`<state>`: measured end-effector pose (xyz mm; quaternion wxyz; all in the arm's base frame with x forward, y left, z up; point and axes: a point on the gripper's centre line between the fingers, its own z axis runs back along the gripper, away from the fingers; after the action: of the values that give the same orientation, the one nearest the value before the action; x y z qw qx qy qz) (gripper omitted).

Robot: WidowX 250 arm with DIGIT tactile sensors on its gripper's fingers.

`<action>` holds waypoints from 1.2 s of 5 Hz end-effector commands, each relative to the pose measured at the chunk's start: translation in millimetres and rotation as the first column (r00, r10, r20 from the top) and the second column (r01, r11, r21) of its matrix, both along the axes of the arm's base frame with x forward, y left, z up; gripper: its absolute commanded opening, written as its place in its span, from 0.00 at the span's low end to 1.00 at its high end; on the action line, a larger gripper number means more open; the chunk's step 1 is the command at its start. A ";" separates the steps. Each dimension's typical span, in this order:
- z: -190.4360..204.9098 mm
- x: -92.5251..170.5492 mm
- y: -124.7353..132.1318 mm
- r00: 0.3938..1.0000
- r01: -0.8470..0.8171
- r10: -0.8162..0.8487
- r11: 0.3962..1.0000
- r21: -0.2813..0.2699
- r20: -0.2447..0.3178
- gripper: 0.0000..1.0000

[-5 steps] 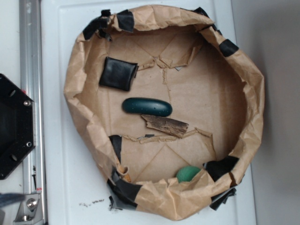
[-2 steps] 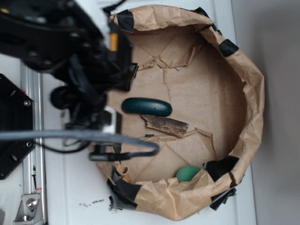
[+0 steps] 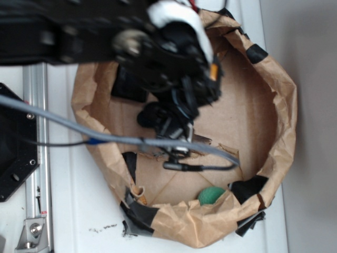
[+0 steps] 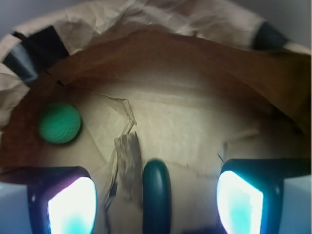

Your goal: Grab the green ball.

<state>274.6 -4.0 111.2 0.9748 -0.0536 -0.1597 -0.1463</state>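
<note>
Inside the paper ring [image 3: 284, 105] on the white tabletop [image 3: 68, 211], the green ball [image 3: 211, 194] lay against the near wall, at the lower edge of the exterior view, just beside a patch of black tape [image 3: 248, 187]. It touched nothing else that could be seen, and it sat well apart from the arm [image 3: 158, 52], which reached in from the upper left, blurred, over the middle of the ring. A grey cable [image 3: 105, 138] ran across the ring below the arm. The arm hid most of the black pad [image 3: 126, 87] and the dark oval [image 3: 150, 117]; only edges of them showed.

From the wrist view, the gripper [image 4: 156, 202] stood wide open, its two fingers [image 4: 70, 207] far apart at the bottom corners, and nothing lay between them in their grip. The oval [image 4: 156, 197] showed below, roughly midway between the fingers, with a strip of bark [image 4: 127, 163] just to its left, close beside it; whether the two touched could not be told. The ball [image 4: 59, 123] appeared up and to the left, beyond the left-hand finger in that view, resting on the brown paper floor near the foot of the ring's wall [image 4: 146, 44]. It was clear of both fingers.
</note>
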 end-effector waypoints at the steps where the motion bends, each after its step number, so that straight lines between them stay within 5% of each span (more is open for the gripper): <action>1: -47.4 5.9 -79.4 0.875 0.471 -0.481 0.871 0.140 0.052 1.00; 3: -59.0 13.3 -109.6 0.799 0.571 -0.587 0.808 0.145 0.126 1.00; 4: -59.3 28.1 -109.5 0.796 0.574 -0.578 0.815 0.083 0.179 1.00; 5: -54.2 29.9 -114.1 0.775 0.611 -0.585 0.790 -0.048 0.238 0.00; 6: -53.7 27.9 -115.0 0.775 0.614 -0.588 0.787 -0.056 0.231 0.00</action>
<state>297.7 -107.9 36.0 0.8585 -0.1558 -0.2105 -0.4409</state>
